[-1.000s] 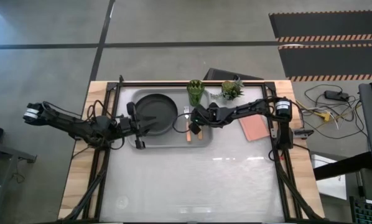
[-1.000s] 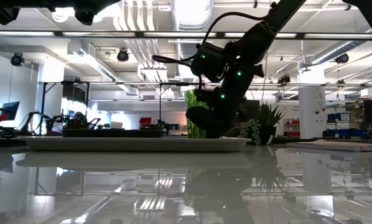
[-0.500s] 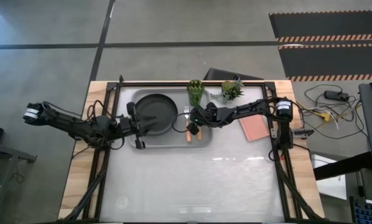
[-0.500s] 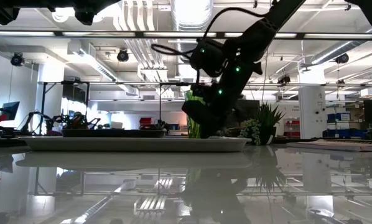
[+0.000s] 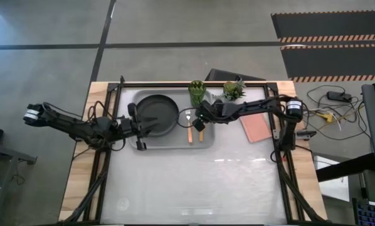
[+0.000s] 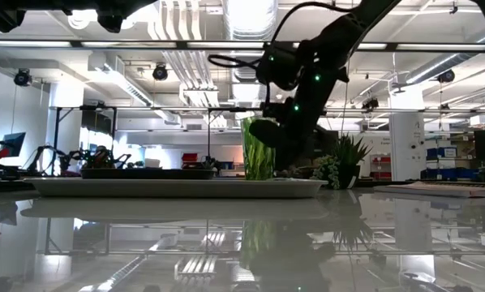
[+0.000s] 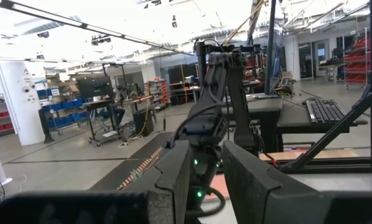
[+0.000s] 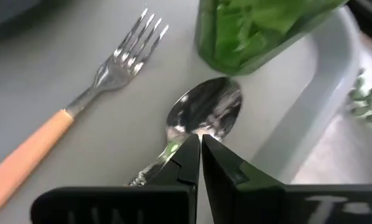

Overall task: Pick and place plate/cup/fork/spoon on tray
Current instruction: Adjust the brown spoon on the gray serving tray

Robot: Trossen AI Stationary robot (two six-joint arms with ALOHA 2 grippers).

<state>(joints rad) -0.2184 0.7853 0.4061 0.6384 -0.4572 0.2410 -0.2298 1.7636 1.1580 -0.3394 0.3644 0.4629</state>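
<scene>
The spoon [image 8: 204, 115] lies on the tray [image 5: 165, 142], in its right part, with the bowl toward the cup [image 5: 196, 93]. The right gripper [image 8: 195, 155] is over the spoon's neck, just behind the bowl, and its two fingers are closed together. The neck of the spoon is partly hidden under the gripper, so it is not clear if the fingers clamp it or only touch it.

The fork [image 5: 189, 124] lies on the tray just beside the spoon, on the side toward the plate [image 5: 156, 113]. Its tines point to the far rim of the tray and its orange handle points to the near rim.

The cup stands upright at the far right corner of the tray, close to the spoon's bowl; from the low view [image 6: 259, 148] it looks to stand on the tray. The plate rests in the left half of the tray.

The left gripper [image 5: 142, 130] is at the left side of the tray, near the plate's rim, and its fingers [image 7: 173, 180] stand a little apart with nothing between them.

A small potted plant [image 5: 233, 90] stands on the table just right of the cup, beyond the tray. A pink rectangle [image 5: 256, 127] lies flat on the table to the right of the tray.
</scene>
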